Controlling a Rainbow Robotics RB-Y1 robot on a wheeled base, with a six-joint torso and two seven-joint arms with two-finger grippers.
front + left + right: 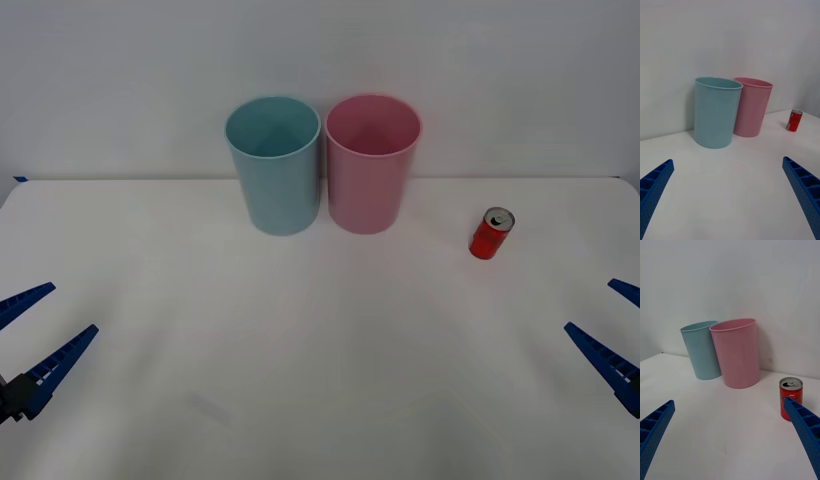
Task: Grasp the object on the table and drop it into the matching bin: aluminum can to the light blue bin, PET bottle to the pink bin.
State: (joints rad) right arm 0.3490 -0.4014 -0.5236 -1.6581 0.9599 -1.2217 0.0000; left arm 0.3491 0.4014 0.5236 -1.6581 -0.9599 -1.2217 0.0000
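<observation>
The light blue bin [273,165] and the pink bin [372,163] stand upright side by side toward the far edge of the white table [300,380], close before a plain pale wall [320,60]; from the front view their sides look to be touching or nearly so, though the exact gap is hard to judge. Both bins are open at the top. The aluminum can [491,233] stands upright on the table to the right of the pink bin, near it but clearly apart, its silver top and pull tab facing up. Bare tabletop lies between the can and either arm. The right gripper [618,325] is held high above the table at the right edge with its blue ribbed fingers [805,427] spread wide, holding nothing; the can lies ahead of it and slightly toward the robot's middle, well short of the fingertips. The left gripper [35,325] is held up at the left edge, likewise spread wide and empty, with the can well away across the table beyond both bins.
</observation>
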